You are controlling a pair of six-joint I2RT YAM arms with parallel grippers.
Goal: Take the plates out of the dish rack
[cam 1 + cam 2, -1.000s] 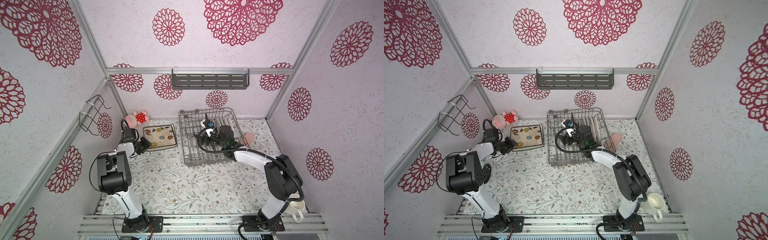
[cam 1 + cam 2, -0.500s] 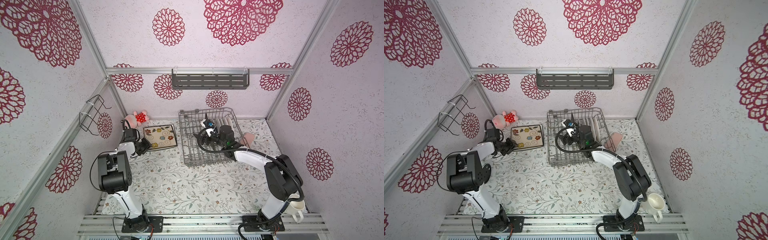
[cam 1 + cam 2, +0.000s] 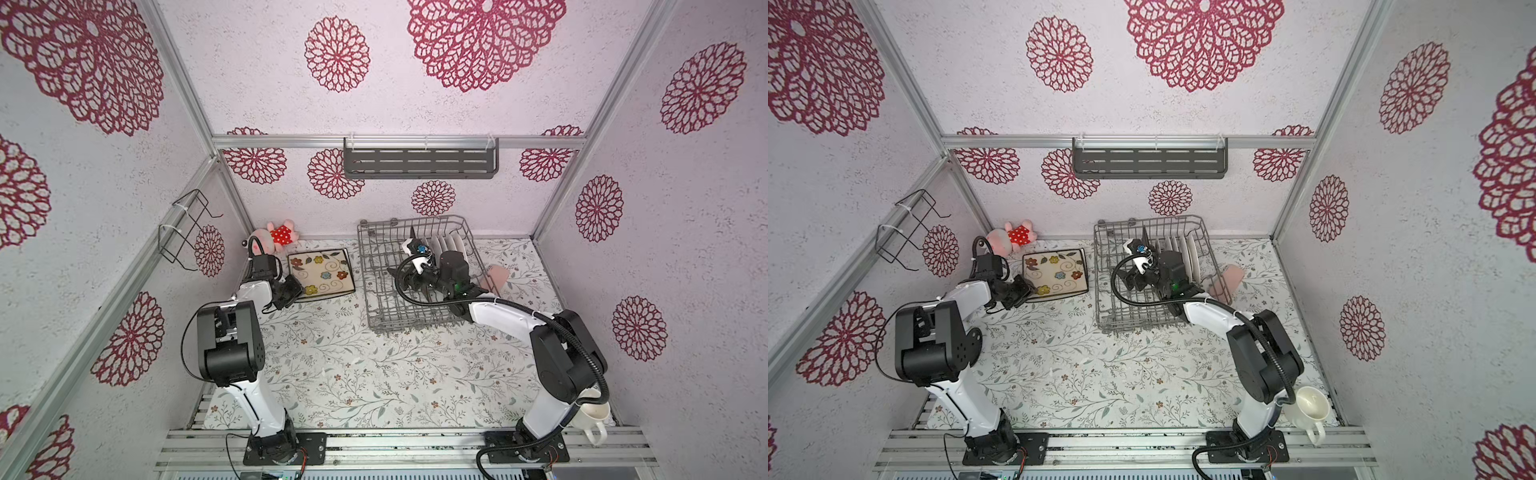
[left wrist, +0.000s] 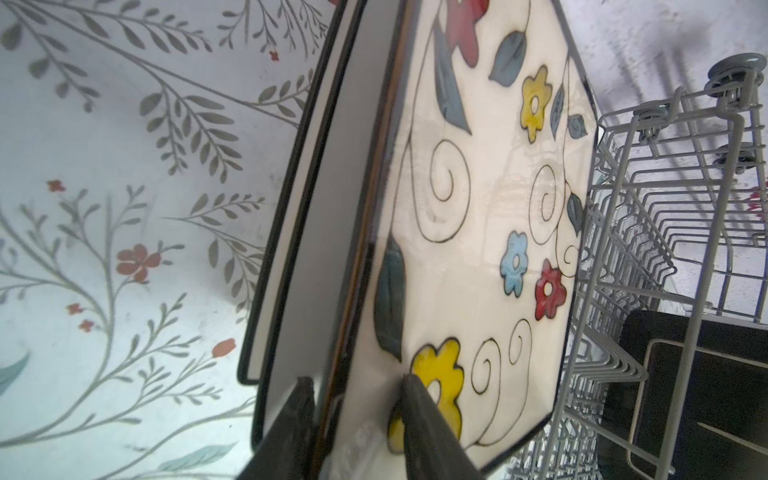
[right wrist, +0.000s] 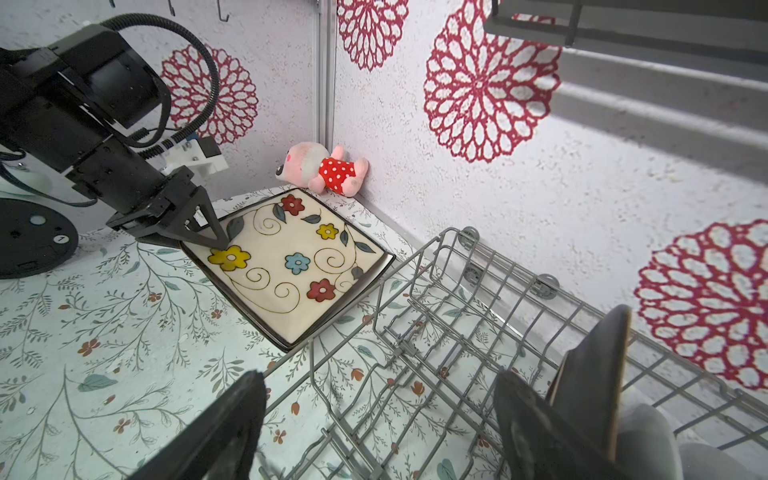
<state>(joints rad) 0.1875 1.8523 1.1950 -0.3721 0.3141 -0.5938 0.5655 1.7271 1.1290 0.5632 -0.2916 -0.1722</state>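
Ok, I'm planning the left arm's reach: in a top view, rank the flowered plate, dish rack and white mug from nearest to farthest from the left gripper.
1. The flowered plate, right at the left gripper, back left.
2. The dish rack, just right of it.
3. The white mug, front right corner.

Glossy glazed ceramic on the flowered plate [image 5: 291, 266], smooth, with a dark shiny rim. Grey coated metal wire in the dish rack [image 3: 376, 286], dull satin. Matt black plastic on the left claw [image 4: 357, 386]. Smooth printed sheet with a faint sheen over the desk [image 3: 374, 374]. Soft fuzzy cloth on the plush toy [image 5: 336, 170]. Rough, grainy, matt walls [image 3: 498, 104].
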